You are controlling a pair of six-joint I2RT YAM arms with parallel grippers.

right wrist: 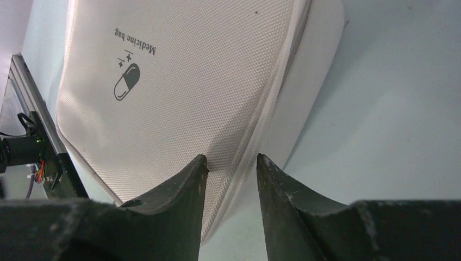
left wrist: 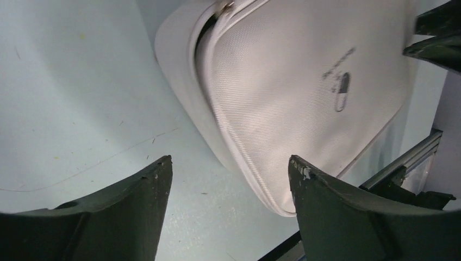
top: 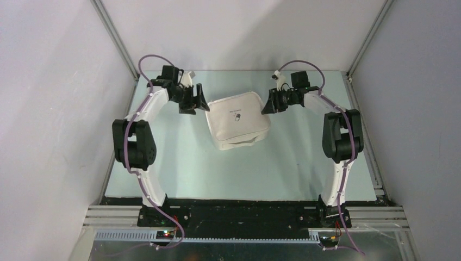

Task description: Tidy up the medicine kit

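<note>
While the medicine kit [top: 239,120] is lying on the table [top: 217,174], I am seeing the left gripper [left wrist: 229,161] gaping left of it and the right gripper [right wrist: 231,157] straddling its right edge, clamped or not I cannot tell.

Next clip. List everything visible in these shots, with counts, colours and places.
case: one, white with dark pill logo, far middle
table: one, pale grey, under everything
walls: three, white, left, back, right
rails: several, silver, corners and near edge
arms: two, white and black, flanking the case
cables: two, purple, along the arms
left claw: one, black, open, at the case's left corner
right claw: one, black, narrowed around the case's right edge, grip unclear
</note>
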